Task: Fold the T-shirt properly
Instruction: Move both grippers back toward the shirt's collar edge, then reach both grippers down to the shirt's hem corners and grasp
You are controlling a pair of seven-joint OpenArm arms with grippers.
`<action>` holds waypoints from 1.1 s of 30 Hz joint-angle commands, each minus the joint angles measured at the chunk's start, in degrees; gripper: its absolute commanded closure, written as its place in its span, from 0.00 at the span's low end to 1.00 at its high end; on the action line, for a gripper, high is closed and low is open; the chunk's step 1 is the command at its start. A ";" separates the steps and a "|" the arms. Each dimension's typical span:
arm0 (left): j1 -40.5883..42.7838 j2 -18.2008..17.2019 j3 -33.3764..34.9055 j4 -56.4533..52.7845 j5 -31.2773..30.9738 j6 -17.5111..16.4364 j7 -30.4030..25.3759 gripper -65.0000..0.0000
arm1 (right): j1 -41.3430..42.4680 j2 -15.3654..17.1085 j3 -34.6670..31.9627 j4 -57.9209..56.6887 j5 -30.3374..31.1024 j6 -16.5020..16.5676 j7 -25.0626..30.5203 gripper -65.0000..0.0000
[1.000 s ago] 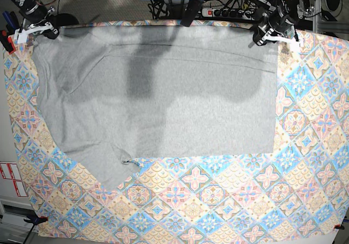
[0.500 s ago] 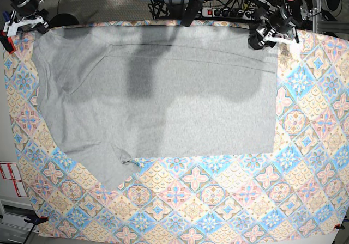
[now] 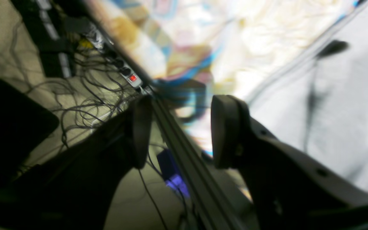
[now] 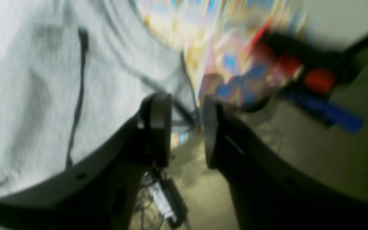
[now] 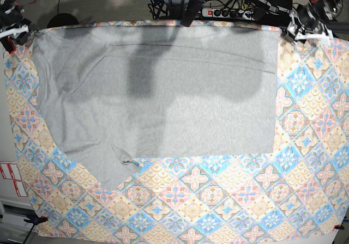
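At the far left corner of the base view, the right gripper (image 5: pixel 12 30) sits over the back edge of the table, beside the T-shirt's corner and not touching it. Its wrist view, badly blurred, shows the two dark fingers (image 4: pixel 158 127) parted with a plain gap between them and nothing in it; grey cloth lies behind the left finger and patterned cloth and floor behind the right. Next to it, the T-shirt (image 5: pixel 158 97) lies spread flat across the far half of the tablecloth (image 5: pixel 218 200), a plain heather-grey sheet with its far edge along the table's back edge and its right edge straight. Its near left part runs down to a slanted point with a small puckered wrinkle (image 5: pixel 126 161) at the near hem; no lettering shows. Two broad shadows fall across its middle. Farther right, a power strip (image 5: pixel 229 12) and cables lie on the floor behind the table. At the far right corner the left gripper (image 5: pixel 308 30) hangs just past the shirt's corner, clear of the cloth. Its wrist view shows the fingers (image 3: pixel 224 131) standing wide apart and empty, with the table's edge rail running between them.
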 commanded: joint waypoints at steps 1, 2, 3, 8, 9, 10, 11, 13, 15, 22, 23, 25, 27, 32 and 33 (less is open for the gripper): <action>-2.03 -1.14 -0.33 1.22 -0.86 -0.58 -0.22 0.53 | 0.88 1.11 0.11 2.24 0.44 0.38 1.21 0.73; -3.53 -1.41 -0.33 1.22 -0.68 -0.58 0.22 0.54 | 1.76 1.11 -0.16 3.29 -0.26 0.38 1.21 0.73; -5.11 -2.64 -0.25 1.22 -0.68 -0.58 0.40 0.54 | 2.90 1.11 -1.21 4.17 -1.14 0.38 1.21 0.73; -13.20 -4.92 -0.16 0.87 2.48 -0.58 0.31 0.54 | 7.39 1.20 -6.93 4.88 -5.36 0.47 1.21 0.73; -15.31 -4.92 -0.16 0.87 4.41 -0.58 0.40 0.54 | 8.35 1.20 -8.51 4.61 -6.33 0.47 1.21 0.73; -18.03 -4.92 -0.07 0.87 7.05 -0.58 0.57 0.54 | 9.58 1.29 -10.62 4.44 -7.30 0.47 1.21 0.73; -20.05 -4.84 0.37 0.78 9.07 -0.58 0.57 0.54 | 10.73 1.29 -12.46 4.44 -8.35 0.47 1.21 0.73; -24.27 -4.84 3.80 0.34 13.91 -0.58 0.40 0.54 | 13.28 1.29 -16.60 4.44 -11.08 0.47 1.21 0.73; -28.05 -4.75 7.67 -2.12 16.99 -0.66 0.13 0.54 | 16.00 1.20 -20.11 4.44 -14.15 0.47 1.21 0.73; -39.22 -4.40 15.05 -15.66 21.47 -0.66 -6.99 0.54 | 22.33 1.20 -27.76 0.66 -21.10 0.47 1.21 0.73; -40.01 -4.40 16.11 -17.15 21.91 -0.66 -8.13 0.54 | 22.77 1.20 -28.11 0.13 -21.19 0.47 1.21 0.73; -42.03 -4.48 18.66 -20.75 23.14 -0.66 -11.30 0.54 | 23.21 1.20 -28.38 -0.93 -21.19 0.47 1.21 0.73; -44.14 -4.66 20.77 -24.71 24.02 -0.66 -14.29 0.54 | 23.21 1.20 -28.38 -1.37 -21.19 0.47 1.21 0.73; -48.01 -4.57 22.88 -34.91 24.28 -0.66 -20.62 0.54 | 23.03 1.03 -28.38 -1.54 -21.01 0.47 1.21 0.73; -48.27 -4.57 23.49 -36.49 24.28 -0.66 -21.85 0.54 | 22.95 1.03 -28.38 -1.54 -21.01 0.47 1.21 0.73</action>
